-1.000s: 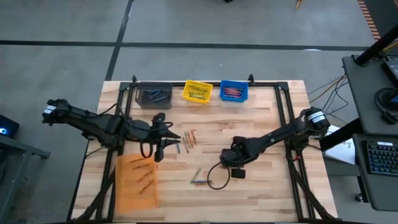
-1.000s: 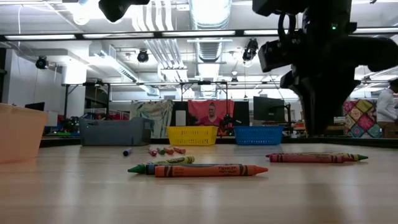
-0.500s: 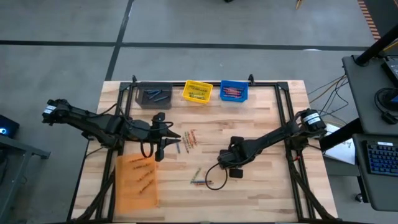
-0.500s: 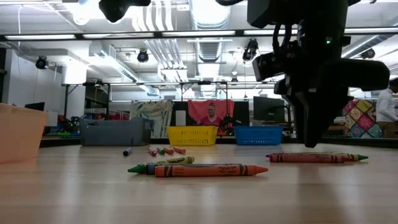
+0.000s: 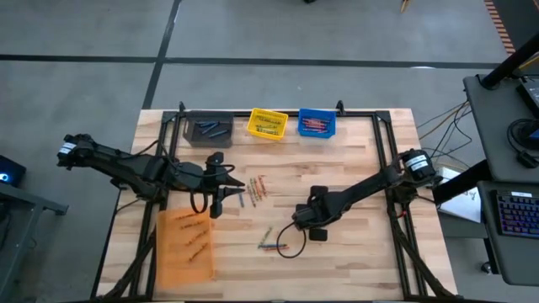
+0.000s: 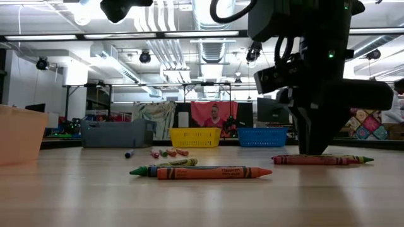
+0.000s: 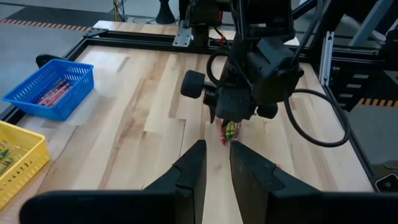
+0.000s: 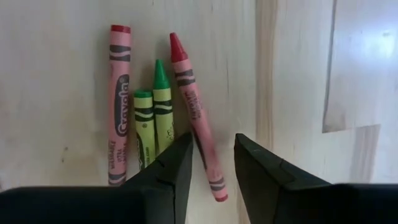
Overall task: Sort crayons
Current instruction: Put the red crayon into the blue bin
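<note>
The wooden desk (image 5: 354, 168) carries four bins along its edges: an orange bin (image 5: 184, 247) at the near left, and a grey bin (image 5: 208, 130), yellow bin (image 5: 267, 124) and blue bin (image 5: 317, 124) at the far side, each holding crayons. The right claw (image 5: 296, 224), fingers apart and empty, hangs just above a loose group of crayons (image 8: 163, 118), two red and two green, near the desk's front middle. The left claw (image 5: 238, 195), fingers narrowly parted and gripping nothing, sits beside another small cluster of crayons (image 5: 258, 188).
</note>
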Robot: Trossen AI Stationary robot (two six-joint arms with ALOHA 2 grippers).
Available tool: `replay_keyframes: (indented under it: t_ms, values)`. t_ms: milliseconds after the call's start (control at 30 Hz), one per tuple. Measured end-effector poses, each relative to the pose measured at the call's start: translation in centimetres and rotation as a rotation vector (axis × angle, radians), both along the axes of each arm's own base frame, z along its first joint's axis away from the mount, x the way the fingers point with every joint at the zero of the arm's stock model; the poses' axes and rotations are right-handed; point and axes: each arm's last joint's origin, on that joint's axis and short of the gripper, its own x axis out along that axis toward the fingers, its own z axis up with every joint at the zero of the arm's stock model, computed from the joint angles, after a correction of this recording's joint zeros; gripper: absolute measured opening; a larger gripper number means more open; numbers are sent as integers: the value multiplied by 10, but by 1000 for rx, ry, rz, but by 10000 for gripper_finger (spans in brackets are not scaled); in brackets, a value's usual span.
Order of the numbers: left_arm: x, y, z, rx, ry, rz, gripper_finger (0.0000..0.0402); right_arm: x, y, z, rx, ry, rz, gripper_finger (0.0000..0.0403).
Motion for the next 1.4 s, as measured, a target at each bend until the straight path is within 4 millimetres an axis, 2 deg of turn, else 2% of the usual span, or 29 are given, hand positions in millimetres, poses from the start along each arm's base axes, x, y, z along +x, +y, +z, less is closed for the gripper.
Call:
replay_keyframes:
  t_ms: [333, 667, 900, 1000, 1200, 1400]
  values:
    - [0, 0, 0, 0, 0, 0, 54, 3, -1, -4, 2, 4, 39, 82]
    - [0, 0, 0, 0, 0, 0, 54, 4, -3, -5, 12, 2, 43, 16]
    - [0, 0, 0, 0, 0, 0, 54, 4, -8, -1, 9, -7, 37, 10]
    - [0, 0, 0, 14, 1, -6, 54, 5, -16, 8, -4, -19, 21, 9]
    - [-1, 1, -1, 80, 13, 1, 54, 14, -33, 38, -1, -64, 3, 9]
    - [-2, 2, -4, 125, 48, -1, 54, 28, -64, 71, -18, -73, 15, 9]
